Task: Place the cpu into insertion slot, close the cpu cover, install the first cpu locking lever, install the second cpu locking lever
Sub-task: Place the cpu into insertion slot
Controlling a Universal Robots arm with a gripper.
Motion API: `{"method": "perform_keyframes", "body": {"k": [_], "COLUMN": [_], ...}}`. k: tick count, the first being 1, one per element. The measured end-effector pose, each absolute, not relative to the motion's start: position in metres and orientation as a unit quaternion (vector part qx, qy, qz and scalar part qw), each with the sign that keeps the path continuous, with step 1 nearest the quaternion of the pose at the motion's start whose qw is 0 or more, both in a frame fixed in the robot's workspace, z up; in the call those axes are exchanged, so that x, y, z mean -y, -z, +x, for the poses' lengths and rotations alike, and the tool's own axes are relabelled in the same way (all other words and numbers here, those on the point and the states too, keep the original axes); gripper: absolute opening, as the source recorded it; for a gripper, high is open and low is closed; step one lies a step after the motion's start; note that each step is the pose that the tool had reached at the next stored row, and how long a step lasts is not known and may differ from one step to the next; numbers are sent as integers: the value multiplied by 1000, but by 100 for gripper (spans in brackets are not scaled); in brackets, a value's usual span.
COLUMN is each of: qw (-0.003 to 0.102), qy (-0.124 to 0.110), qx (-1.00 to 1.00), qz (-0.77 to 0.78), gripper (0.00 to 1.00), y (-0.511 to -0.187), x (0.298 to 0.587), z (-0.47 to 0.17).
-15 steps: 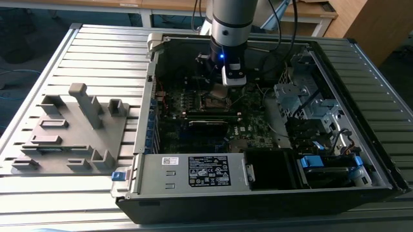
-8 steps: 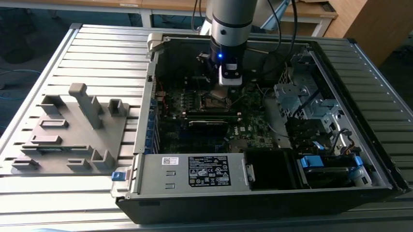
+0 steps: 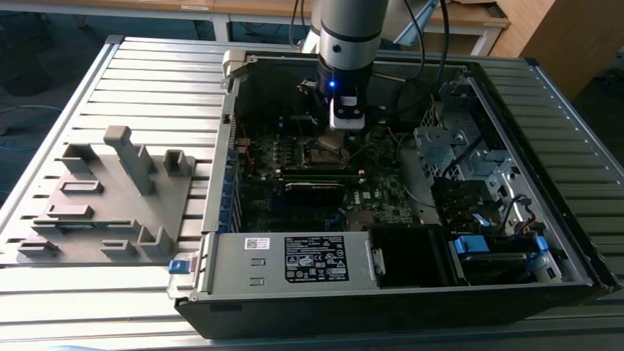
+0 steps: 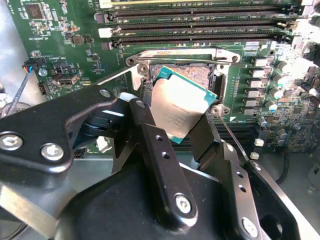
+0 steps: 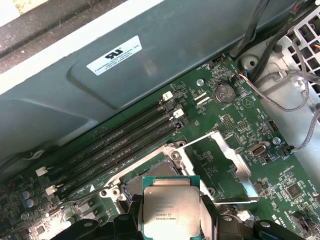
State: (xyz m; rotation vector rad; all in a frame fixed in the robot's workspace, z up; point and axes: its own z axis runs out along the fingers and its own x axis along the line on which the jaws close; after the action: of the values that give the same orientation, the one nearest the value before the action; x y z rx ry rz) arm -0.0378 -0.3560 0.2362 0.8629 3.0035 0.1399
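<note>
Second wrist view: the claw (image 4: pixel 175 117) is clenched on the cpu (image 4: pixel 182 100), a thin silvery square with a teal edge, held tilted directly over the insertion slot (image 4: pixel 200 75). In the first wrist view the cpu cover (image 5: pixel 239 167) lies open beside the slot. In the exterior view the claw hangs toward twelve o'clock inside the computer case (image 3: pixel 390 318).

at the top centre of the exterior view, the robot arm (image 3: pixel 349 29) is a smooth silver-grey cylinder ending in a black wrist section, with a small blue light (image 3: pixel 332 84) and a white block (image 3: pixel 348 115) below it. black cables (image 3: pixel 421 36) run alongside. in the second wrist view the gripper (image 4: pixel 175 117) is matte black metal, its two flat fingers (image 4: pixel 160 155) drilled with small holes and fastened with silver screws (image 4: pixel 182 202).
</note>
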Motion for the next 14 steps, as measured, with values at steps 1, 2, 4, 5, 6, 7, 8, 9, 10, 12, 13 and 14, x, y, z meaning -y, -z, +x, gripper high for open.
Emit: {"method": "perform_keyframes", "body": {"k": [1,2,4,5,6,7,8,9,10,12,13,14], "qw": [7,7,7,7,8,8,8,8,8,9,9,9], "qy": [-45,-45,-45,-45,-45,-45,-45,-44,-44,-44,-44,-44], "qx": [-960,-959,-958,-956,-955,-954,-952,-951,-949,-947,-945,-944], "qz": [276,278,284,289,293,297,302,307,311,319,324,328], "gripper": [54,54,54,54,54,54,54,54,54,54,54,54], "y": [-236,-236,-236,-236,-236,-236,-236,-236,-236,-236,-236,-236], "x": [356,356,356,356,356,356,356,356,356,356,356,356], "z": [-38,-38,-38,-38,-38,-38,-38,-38,-38,-38,-38,-38]}}
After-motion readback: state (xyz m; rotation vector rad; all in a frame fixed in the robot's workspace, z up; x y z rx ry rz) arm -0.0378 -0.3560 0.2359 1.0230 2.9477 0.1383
